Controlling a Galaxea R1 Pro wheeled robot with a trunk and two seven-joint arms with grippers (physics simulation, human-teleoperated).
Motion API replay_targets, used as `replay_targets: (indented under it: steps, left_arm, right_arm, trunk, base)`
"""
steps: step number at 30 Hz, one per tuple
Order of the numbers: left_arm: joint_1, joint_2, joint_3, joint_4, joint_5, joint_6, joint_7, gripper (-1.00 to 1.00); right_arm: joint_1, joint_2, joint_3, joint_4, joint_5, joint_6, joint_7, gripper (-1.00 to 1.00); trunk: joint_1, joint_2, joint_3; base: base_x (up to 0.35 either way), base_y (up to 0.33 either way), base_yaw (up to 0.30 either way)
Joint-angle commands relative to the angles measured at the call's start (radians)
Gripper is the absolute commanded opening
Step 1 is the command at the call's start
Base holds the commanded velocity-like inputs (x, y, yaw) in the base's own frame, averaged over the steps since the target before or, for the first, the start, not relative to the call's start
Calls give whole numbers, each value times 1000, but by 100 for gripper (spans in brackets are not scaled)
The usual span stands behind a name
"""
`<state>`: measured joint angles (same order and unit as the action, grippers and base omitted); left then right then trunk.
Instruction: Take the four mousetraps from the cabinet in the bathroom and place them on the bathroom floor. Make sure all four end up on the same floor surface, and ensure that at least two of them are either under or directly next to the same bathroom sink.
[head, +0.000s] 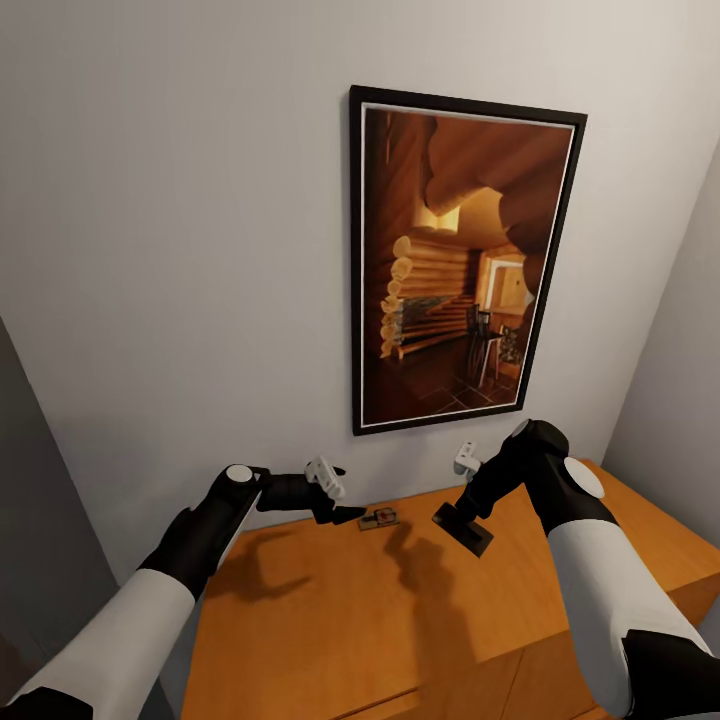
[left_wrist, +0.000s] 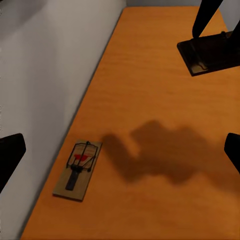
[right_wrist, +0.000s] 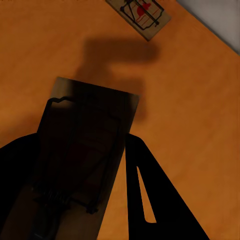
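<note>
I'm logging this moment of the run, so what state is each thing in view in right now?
Small tan-wood mousetrap with red spot: lying flat on the cabinet top by the wall, untouched.
Dark, shadowed mousetrap: held in the right tool, lifted above the top.
Left tool: open, empty, near the lying trap.
Orange-brown wooden cabinet: flat top bare elsewhere.
Black-framed picture: hanging on the wall.
</note>
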<state>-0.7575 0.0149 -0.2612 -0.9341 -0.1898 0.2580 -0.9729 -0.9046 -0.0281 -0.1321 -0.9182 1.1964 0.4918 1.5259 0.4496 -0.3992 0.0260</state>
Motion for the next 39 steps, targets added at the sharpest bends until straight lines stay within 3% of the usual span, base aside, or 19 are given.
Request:
replay_targets:
  steps: [1,25,34,39]
  left_arm:
    - [0,1,-1,-2,0,10,-3,100]
    - [0,-9,-5,-2,0,29,-1,100]
    - [0,-13,-60,-2,0,39,3,100]
    - [0,-13,-66,-2,0,39,3,100]
  right_arm:
    - [0,0,-1,-1,5,11,7,-100]
    - [0,0,-1,-1,5,11,7,-100]
    - [0,0,-1,-1,5,11,7,-100]
    - [0,0,-1,-1,5,11,7,-100]
  trunk:
    - [0,-1,-1]
    - [0,-1,-1]
    - [0,-1,-1]
    - [0,-1,-1]
  base:
    - [0,0,0]
    - [0,0,0]
    - [0,0,0]
    - [0,0,0]
